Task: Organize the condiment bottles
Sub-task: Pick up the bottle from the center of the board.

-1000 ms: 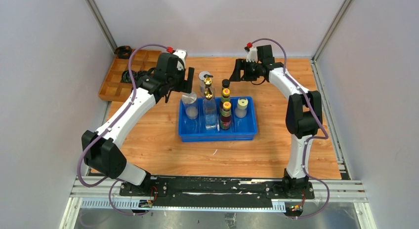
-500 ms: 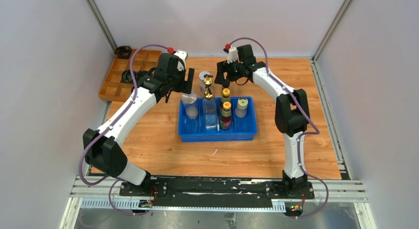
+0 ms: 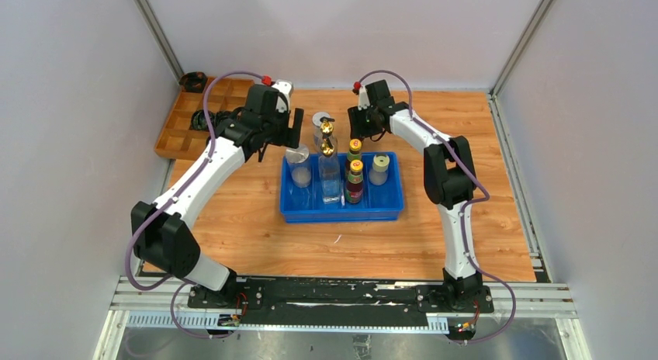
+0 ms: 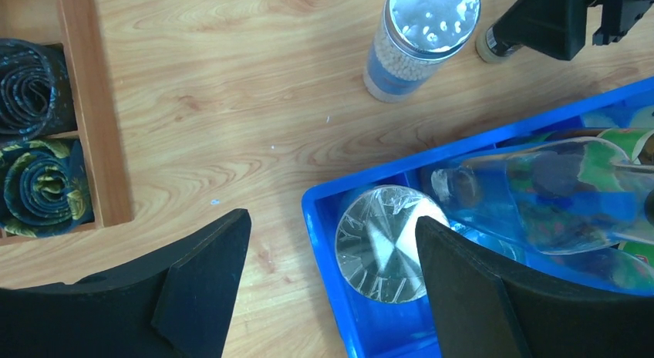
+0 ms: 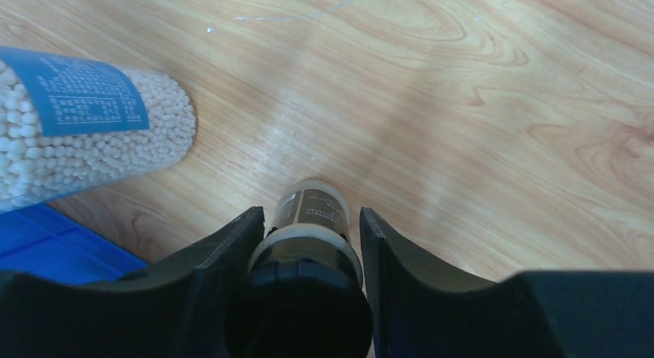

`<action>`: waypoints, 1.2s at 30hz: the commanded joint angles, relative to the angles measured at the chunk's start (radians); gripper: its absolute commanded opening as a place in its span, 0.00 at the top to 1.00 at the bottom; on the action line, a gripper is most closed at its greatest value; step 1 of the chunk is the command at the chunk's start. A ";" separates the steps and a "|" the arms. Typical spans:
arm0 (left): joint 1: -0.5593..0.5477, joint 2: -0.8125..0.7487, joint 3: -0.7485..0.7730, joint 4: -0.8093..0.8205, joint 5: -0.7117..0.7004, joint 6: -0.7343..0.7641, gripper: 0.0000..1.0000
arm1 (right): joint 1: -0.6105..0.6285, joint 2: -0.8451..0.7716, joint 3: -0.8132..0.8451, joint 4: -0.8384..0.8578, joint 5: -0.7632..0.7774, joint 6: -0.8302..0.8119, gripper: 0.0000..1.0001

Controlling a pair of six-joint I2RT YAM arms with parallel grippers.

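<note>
In the top view, the blue bin (image 3: 388, 209) holds a silver-lidded jar (image 3: 298, 154), two tall clear gold-spouted bottles (image 3: 329, 170), two yellow-capped sauce bottles (image 3: 354, 174) and a cream-lidded jar (image 3: 379, 166). A second silver-lidded jar (image 3: 320, 121) with white beads stands on the table behind the bin. My right gripper (image 5: 311, 211) is closing on the small black-capped bottle (image 5: 312, 219), which stands on the wood beside that jar (image 5: 92, 134). My left gripper (image 4: 330, 219) is open and empty, its jaws standing over the bin's left edge (image 4: 324, 242) and the jar (image 4: 383, 246) inside.
A wooden divided tray (image 3: 180, 127) with black coiled rings (image 4: 35, 180) sits at the table's far left. Grey walls close in the back and both sides. Bare wood lies in front of the bin and to its right.
My right gripper has swung left from the back right and is closing around the small black-capped bottle. The left arm has barely moved.
</note>
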 commanded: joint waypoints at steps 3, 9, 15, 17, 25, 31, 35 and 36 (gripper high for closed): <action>0.011 0.009 -0.026 0.024 0.021 0.011 0.16 | 0.008 0.002 0.021 -0.013 0.073 0.005 0.58; 0.011 0.038 -0.005 0.032 0.026 0.003 0.16 | 0.003 -0.060 -0.038 -0.012 0.195 -0.010 0.60; 0.011 0.135 0.100 0.053 0.041 0.019 0.15 | -0.035 -0.150 -0.132 -0.012 0.254 -0.014 0.62; 0.011 0.173 0.138 0.063 0.051 0.030 0.14 | -0.057 -0.190 -0.168 -0.012 0.245 -0.009 0.62; 0.012 0.336 0.258 0.137 0.125 0.031 0.10 | -0.116 -0.319 -0.289 -0.014 0.219 0.006 0.63; 0.012 0.480 0.384 0.143 0.194 0.025 0.10 | -0.137 -0.382 -0.362 -0.017 0.207 0.021 0.64; 0.011 0.555 0.445 0.132 0.229 0.025 0.10 | -0.149 -0.421 -0.408 -0.022 0.206 0.024 0.64; 0.011 0.571 0.457 0.129 0.232 0.025 0.10 | -0.152 -0.431 -0.418 -0.024 0.205 0.024 0.64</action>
